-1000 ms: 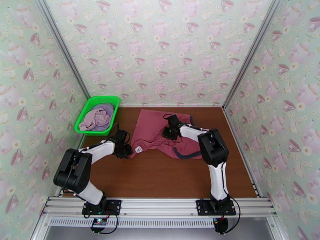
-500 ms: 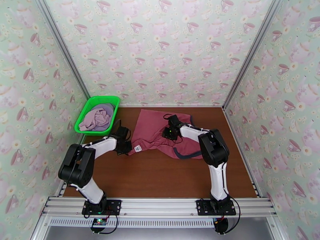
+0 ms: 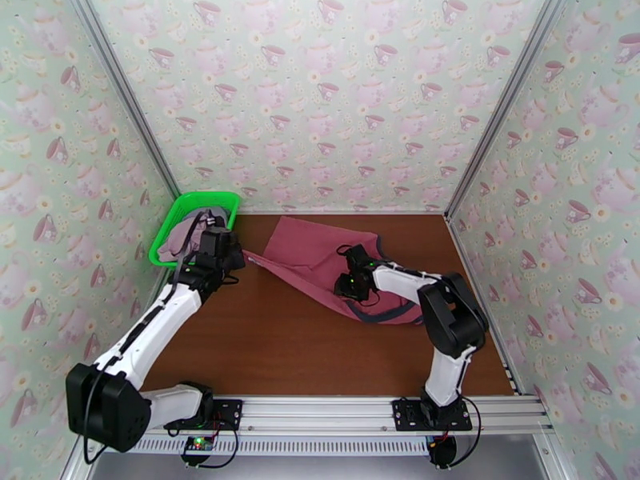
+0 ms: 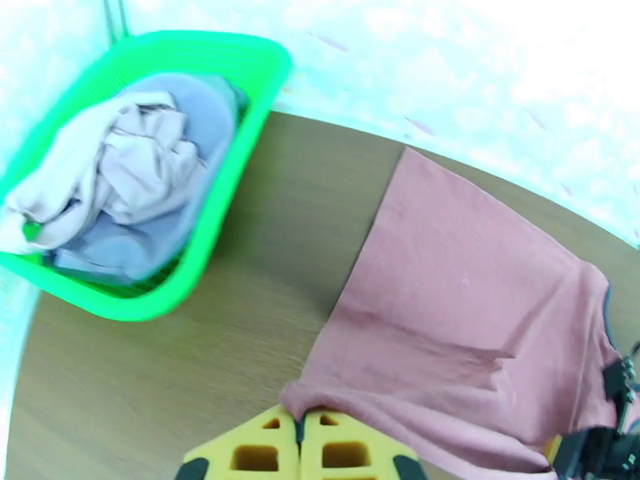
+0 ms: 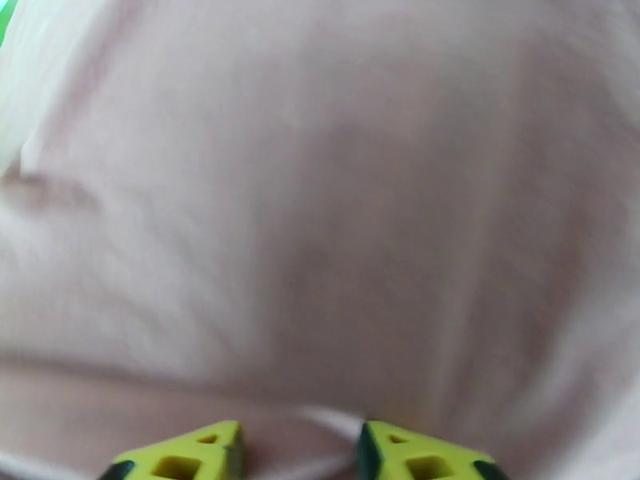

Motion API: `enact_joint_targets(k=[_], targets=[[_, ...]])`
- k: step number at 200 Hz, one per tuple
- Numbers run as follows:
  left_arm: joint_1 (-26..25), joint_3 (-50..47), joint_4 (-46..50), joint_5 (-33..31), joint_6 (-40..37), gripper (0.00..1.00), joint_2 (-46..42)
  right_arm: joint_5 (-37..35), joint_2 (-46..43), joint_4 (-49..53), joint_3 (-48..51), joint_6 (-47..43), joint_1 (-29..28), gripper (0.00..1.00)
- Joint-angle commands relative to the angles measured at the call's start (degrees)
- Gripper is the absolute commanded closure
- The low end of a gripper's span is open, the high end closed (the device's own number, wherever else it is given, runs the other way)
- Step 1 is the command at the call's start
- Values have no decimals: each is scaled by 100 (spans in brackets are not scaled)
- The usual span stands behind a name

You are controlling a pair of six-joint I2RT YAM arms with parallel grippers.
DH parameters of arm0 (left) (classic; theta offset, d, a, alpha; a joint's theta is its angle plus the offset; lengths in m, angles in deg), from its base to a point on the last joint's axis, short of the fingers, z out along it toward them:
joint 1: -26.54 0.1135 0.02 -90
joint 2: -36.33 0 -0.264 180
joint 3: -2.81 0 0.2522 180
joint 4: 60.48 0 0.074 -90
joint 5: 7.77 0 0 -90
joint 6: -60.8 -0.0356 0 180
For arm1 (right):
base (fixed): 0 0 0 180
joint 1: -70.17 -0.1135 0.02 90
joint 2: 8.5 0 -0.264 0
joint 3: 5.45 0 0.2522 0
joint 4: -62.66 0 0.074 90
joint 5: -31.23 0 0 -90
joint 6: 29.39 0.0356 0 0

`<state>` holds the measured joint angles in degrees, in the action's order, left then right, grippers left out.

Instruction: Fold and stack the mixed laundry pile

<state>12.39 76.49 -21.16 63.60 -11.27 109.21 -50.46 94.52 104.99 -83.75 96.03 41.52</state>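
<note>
Pinches a hem corner of the dusty-red tank top (image 4: 472, 314) in the tightly closed left gripper (image 4: 302, 422), held out toward the green basket (image 4: 240, 54) — likely to stretch the cloth flat over the table (image 3: 280, 346) for folding. Keeps the right gripper (image 5: 300, 442) low over the garment's other end, jaws clasping the cloth — seemingly ready as an anchor. Leaves the pale pink and lavender shirts (image 4: 136, 178) heaped in the basket.

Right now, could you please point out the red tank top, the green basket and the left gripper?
tank top (image 3: 308, 250): top view, flat middle of the cloth.
basket (image 4: 200, 43): left wrist view, far rim.
left gripper (image 4: 302, 426): left wrist view, between its fingertips.
</note>
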Motion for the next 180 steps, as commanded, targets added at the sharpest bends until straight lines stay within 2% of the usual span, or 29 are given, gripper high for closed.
enact_joint_targets(k=[1,23,66,82,99,119,138,156,180], targets=[[53,-229,63,-406,43,100,86,-345,-921,446,263,19,-40,44],[88,-518,29,-520,245,100,120,-670,-1822,917,744,152,-35,39],[180,-658,148,-582,631,100,218,-1055,-3590,1214,2448,923,119,41],[235,-705,192,-563,768,100,213,-1104,-4161,1371,2777,907,585,41],[298,-736,229,-460,846,100,184,-1062,-4507,1576,2660,497,1411,42],[328,-771,242,-302,870,100,127,-1093,-4269,1705,2095,-91,2308,43],[338,-822,247,-142,912,100,80,-1131,-3544,1513,1598,-474,2852,49],[338,-881,256,-22,962,100,11,-1053,-2642,1185,1206,-695,3184,63],[349,-947,299,92,1006,100,-105,-1085,-1402,968,569,-898,3319,82]])
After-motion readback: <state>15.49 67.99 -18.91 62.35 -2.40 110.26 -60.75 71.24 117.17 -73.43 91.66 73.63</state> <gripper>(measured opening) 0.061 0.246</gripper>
